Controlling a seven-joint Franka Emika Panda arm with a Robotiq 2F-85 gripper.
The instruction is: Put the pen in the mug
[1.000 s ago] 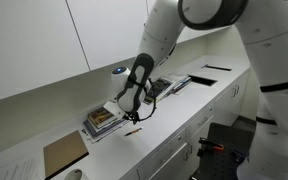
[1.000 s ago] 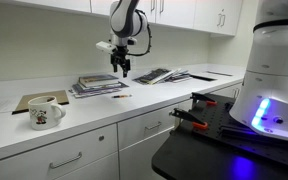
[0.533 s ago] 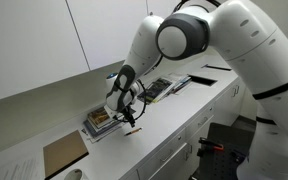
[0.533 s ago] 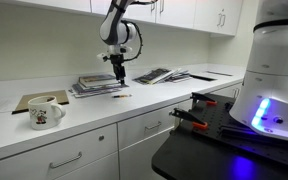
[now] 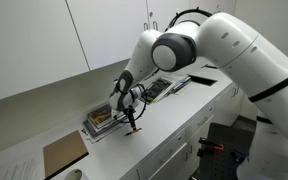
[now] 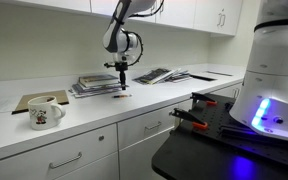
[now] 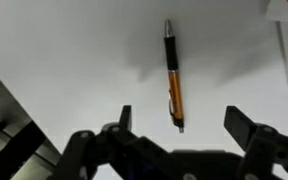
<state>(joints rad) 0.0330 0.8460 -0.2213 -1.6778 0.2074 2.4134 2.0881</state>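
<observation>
One pen (image 5: 134, 131) lies bare on the white desk (image 5: 189, 100) close to its front edge, just in front of a stack of books (image 5: 102, 120), in an exterior view. The Robotiq gripper (image 5: 132, 121) hangs right above it, fingers pointing down.

In an exterior view from along the desk, the gripper (image 6: 121, 88) stands just over the pen (image 6: 122, 96). The mug (image 6: 42, 112), white with a printed picture, waits well apart near the same front edge, beside a flat brown board (image 6: 24, 100).

The wrist view settles the jaws: they are spread wide and hold nothing, one finger (image 7: 125, 115) on each side of the orange-and-black pen (image 7: 172, 75). The gripper (image 7: 182, 112) sits roughly over the pen's middle.

The step in hand appears to be the grasp. Doing it well likely means staying over the barrel's centre, descending until the fingertips almost meet the desk, then closing squarely across so thin a stick, so that it neither rolls nor tilts when lifted toward the mug.
</observation>
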